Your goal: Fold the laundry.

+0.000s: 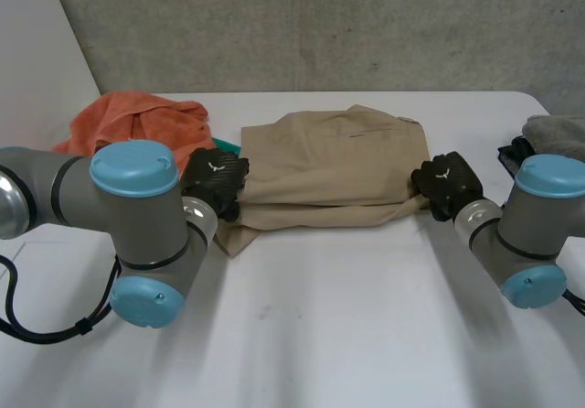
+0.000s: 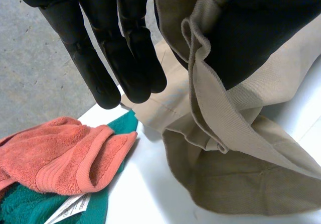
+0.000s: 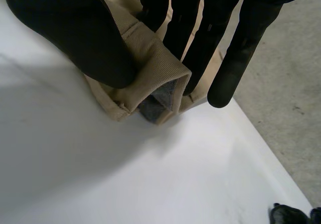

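Garment: tan folded garment (image 1: 334,166), lying flat in the middle of the white surface (image 1: 320,335).
Left hand: black left hand (image 1: 215,177), at the garment's left edge.
Right hand: black right hand (image 1: 448,184), at the garment's right edge.
Back left: bunched orange terry towel (image 1: 137,123), with a sliver of teal cloth (image 1: 225,141) between it and the garment.
Far right: crumpled grey cloth (image 1: 556,132), well apart from the garment.

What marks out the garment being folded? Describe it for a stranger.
On the white table, look between the left hand and right hand. The tan garment spans the gap. Unlike the fluffy orange towel heaped beside it, it is flat and smooth-woven.
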